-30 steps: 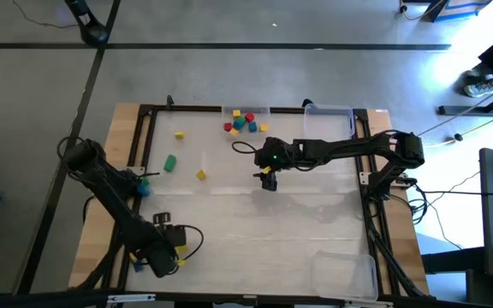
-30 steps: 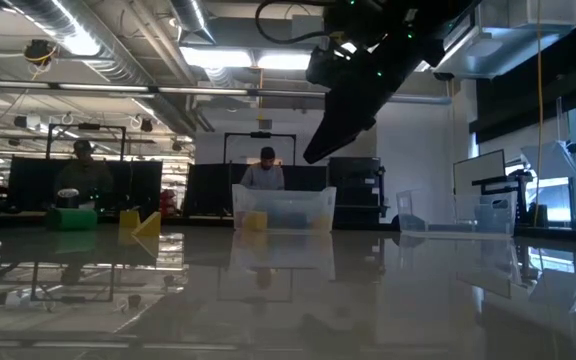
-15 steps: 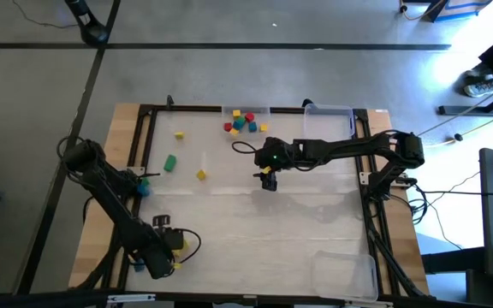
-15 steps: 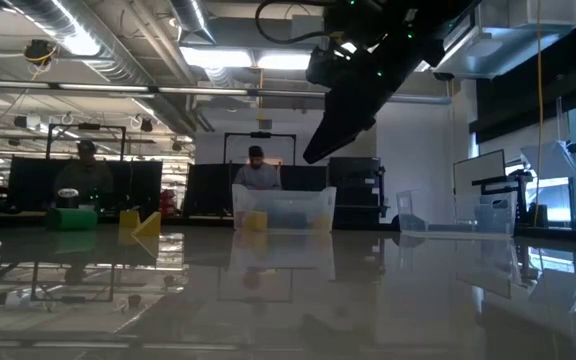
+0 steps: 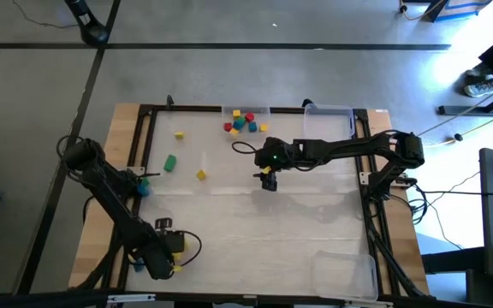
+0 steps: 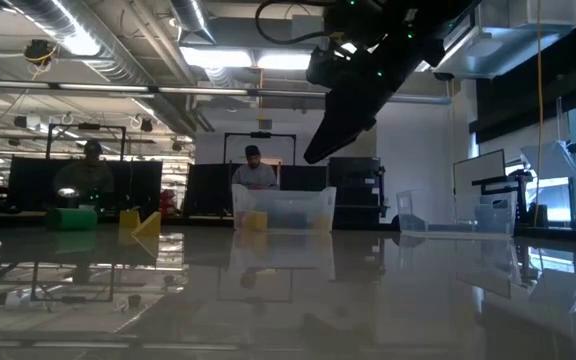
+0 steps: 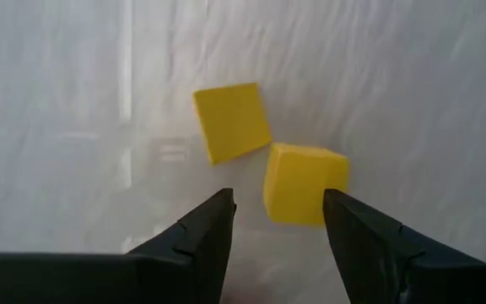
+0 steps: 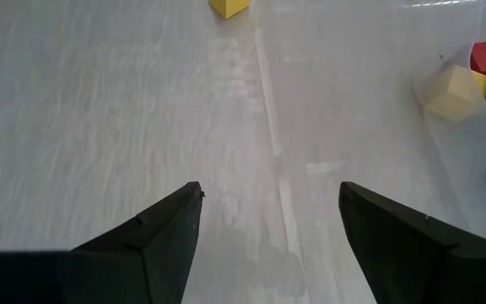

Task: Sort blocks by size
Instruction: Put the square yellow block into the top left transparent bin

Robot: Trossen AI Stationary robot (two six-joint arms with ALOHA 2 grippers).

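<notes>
Two yellow blocks lie on the table near its front left corner: one flat (image 7: 230,121), one just beyond my fingertips (image 7: 305,183). My left gripper (image 7: 278,211) points down over the nearer one, open, without gripping it. My right gripper (image 5: 268,178) hangs open above the table's middle with nothing between its fingers. Loose blocks rest on the table at the far left: yellow (image 5: 180,134), green (image 5: 170,162), yellow (image 5: 201,174). Several coloured blocks sit in a clear tray (image 5: 245,109) at the far edge.
A second clear tray (image 5: 332,111) stands at the far edge right of the first. A third (image 5: 345,274) sits at the near right corner. A black frame (image 5: 144,137) runs around the table. In the low view, people stand in the room beyond.
My left gripper has tipped a little more steeply downward over the yellow blocks at the near left corner, its fingers staying as wide apart as before. My right arm has kept still.
</notes>
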